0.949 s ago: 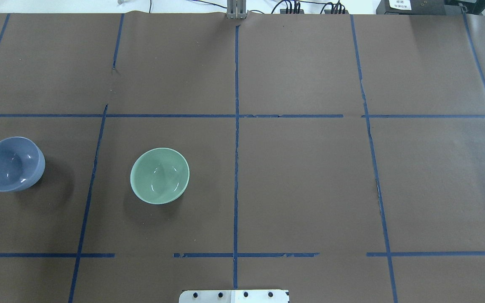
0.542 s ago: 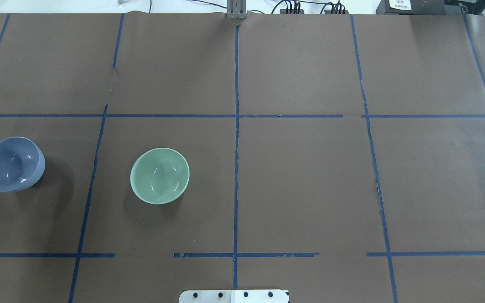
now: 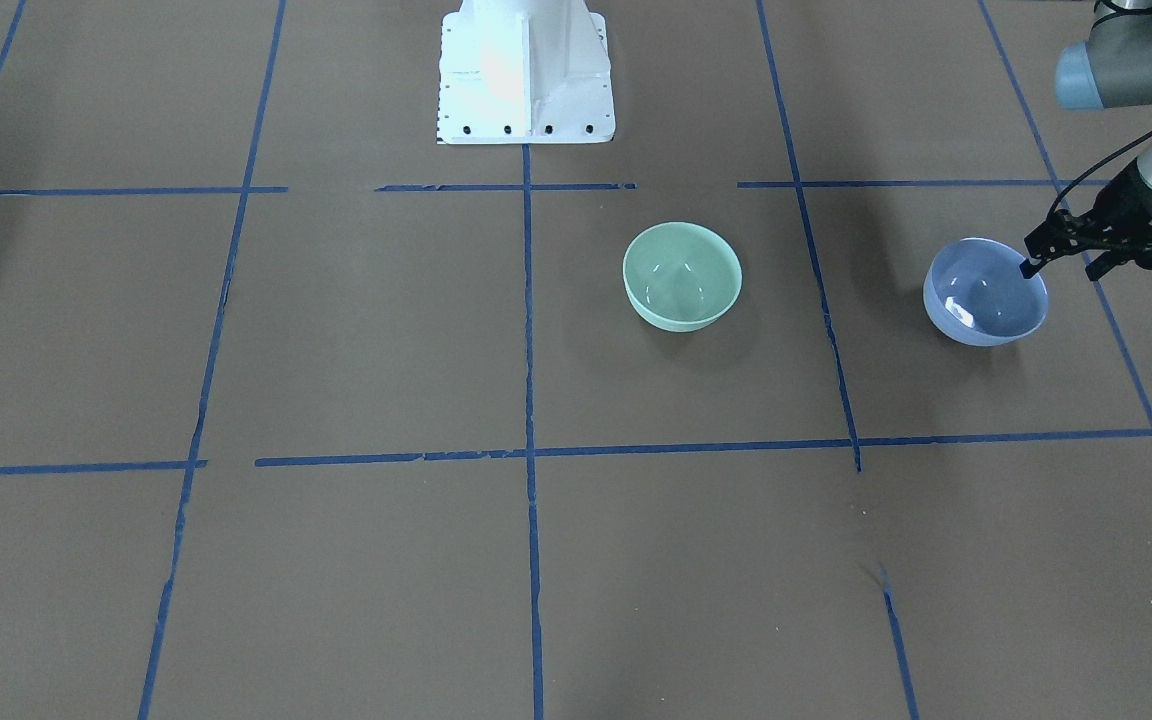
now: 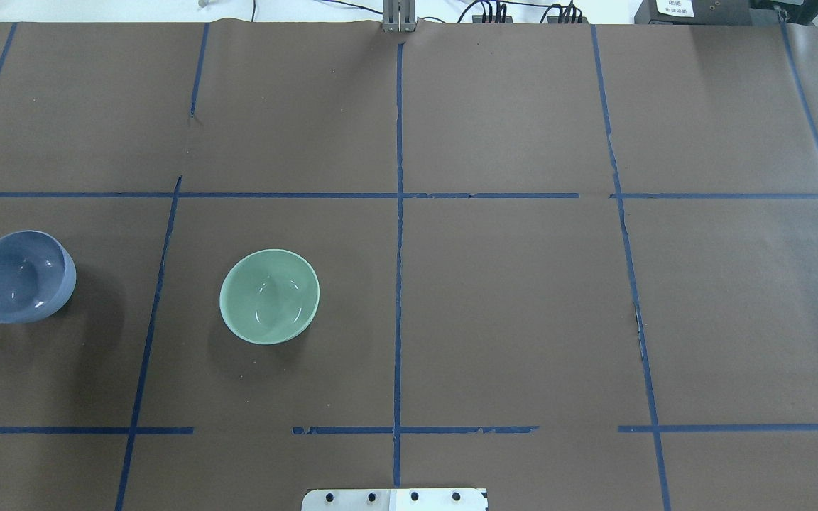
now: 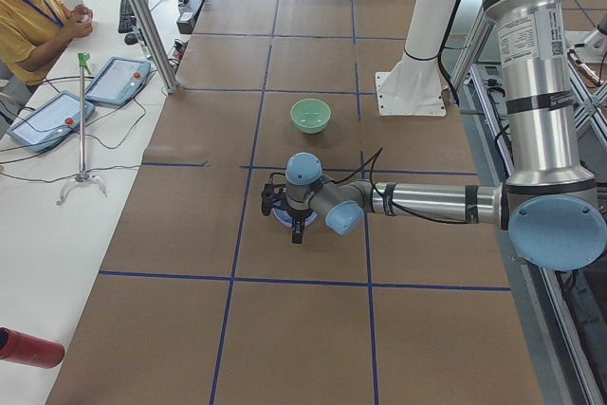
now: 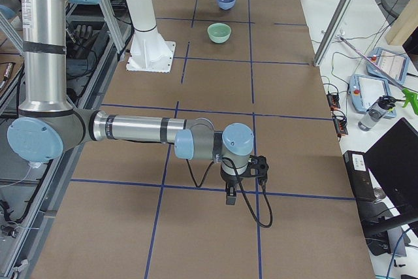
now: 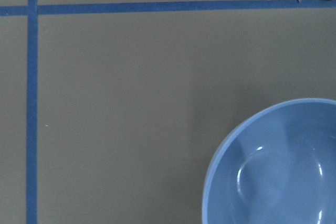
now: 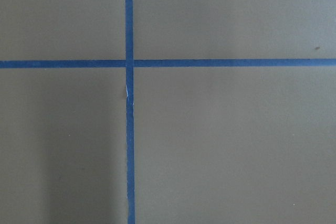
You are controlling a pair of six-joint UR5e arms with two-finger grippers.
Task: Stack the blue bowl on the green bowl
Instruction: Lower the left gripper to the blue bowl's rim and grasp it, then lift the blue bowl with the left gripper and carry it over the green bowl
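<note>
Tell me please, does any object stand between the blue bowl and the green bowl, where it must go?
Nothing visible does. Between the blue bowl and the green bowl lies only bare brown table cover, crossed by one flat blue tape line. The green bowl is empty.

Overhead: behind the robot, high, facing forward and down on the whole worktop (image 4: 494, 298). Front-facing: opposite side, steep, robot base (image 3: 524, 70) at top; shares the blue bowl (image 3: 984, 295) and green bowl (image 3: 681, 275) with overhead. Two end views: distant, oblique, along the worktop, both bowls included. Left wrist: close, straight down, part of blue bowl. Right wrist: close, straight down, tape lines (image 8: 129, 129).
</note>
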